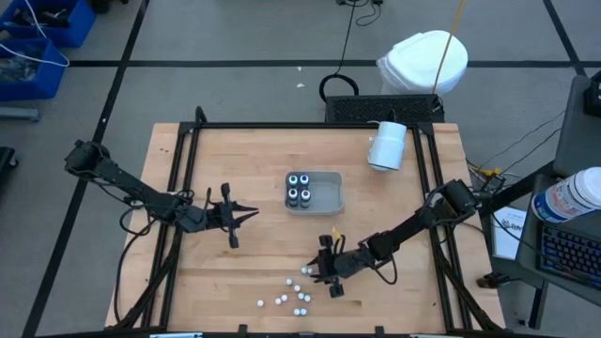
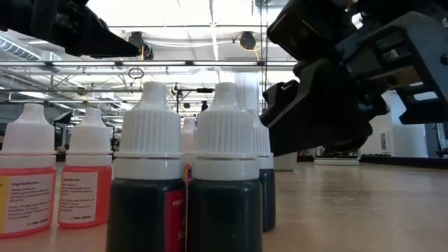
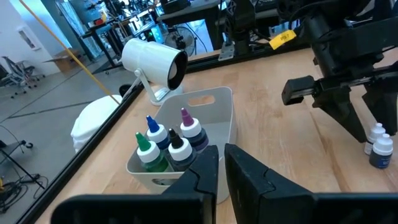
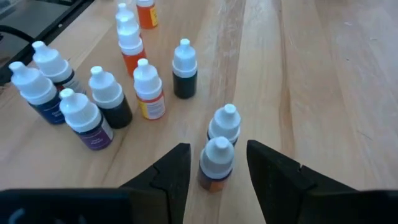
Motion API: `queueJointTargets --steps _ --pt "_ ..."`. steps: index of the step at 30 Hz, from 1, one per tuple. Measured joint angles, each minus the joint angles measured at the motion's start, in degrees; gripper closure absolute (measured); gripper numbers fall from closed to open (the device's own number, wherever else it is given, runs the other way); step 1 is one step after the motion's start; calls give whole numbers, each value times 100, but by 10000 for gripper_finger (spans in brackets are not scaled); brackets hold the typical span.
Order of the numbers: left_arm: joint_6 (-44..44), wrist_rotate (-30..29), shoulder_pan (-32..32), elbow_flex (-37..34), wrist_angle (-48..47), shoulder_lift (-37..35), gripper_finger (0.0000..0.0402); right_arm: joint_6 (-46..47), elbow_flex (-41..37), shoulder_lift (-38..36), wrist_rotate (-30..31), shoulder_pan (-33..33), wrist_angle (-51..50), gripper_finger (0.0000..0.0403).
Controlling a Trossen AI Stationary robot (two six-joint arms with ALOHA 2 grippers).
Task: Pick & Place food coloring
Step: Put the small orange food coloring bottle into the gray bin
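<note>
Right wrist view shows what the overhead camera reduces to pale dots: the loose food coloring bottles (image 4: 112,93) are small white-capped droppers with dark, orange and purple bodies, standing upright on the wooden surface (image 4: 348,81). Two of them stand just apart from the cluster, and the right tool (image 4: 216,163) has its fingers spread on either side of the nearer bottle (image 4: 216,163), not visibly touching it. From above, this group sits near the front edge of the surface, with the right tool (image 1: 328,268) at its inner side. Four more bottles (image 1: 300,189) stand in the grey tray (image 1: 329,192) near the middle; the left wrist view shows their caps on, with green, blue, purple and dark tips. The left tool (image 3: 221,163) is open and holds nothing, hovering just left of the tray. A white cylinder (image 1: 387,145) lies toward the back edge. Bare wood stays open between tray and loose bottles, and along the right side.
</note>
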Motion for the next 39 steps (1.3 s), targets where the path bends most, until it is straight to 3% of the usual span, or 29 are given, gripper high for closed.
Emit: queueJointTargets --steps 9,19,27,31,36,39 --pt "0 0 2 0 2 1 364 7 0 37 -45 -31 -18 290" --pt "0 -2 1 0 2 1 364 -153 0 37 -409 -79 88 351" --pt "0 -2 0 0 2 0 364 -258 3 -436 -353 -90 -107 349" --pt "0 -2 2 0 2 0 364 -415 7 -1119 445 -94 -834 349" --pt "0 -2 1 0 2 1 364 -559 9 -2056 2016 -306 -1412 349" --pt "0 -2 0 0 2 0 364 -802 9 -2365 2303 -592 -1710 349"
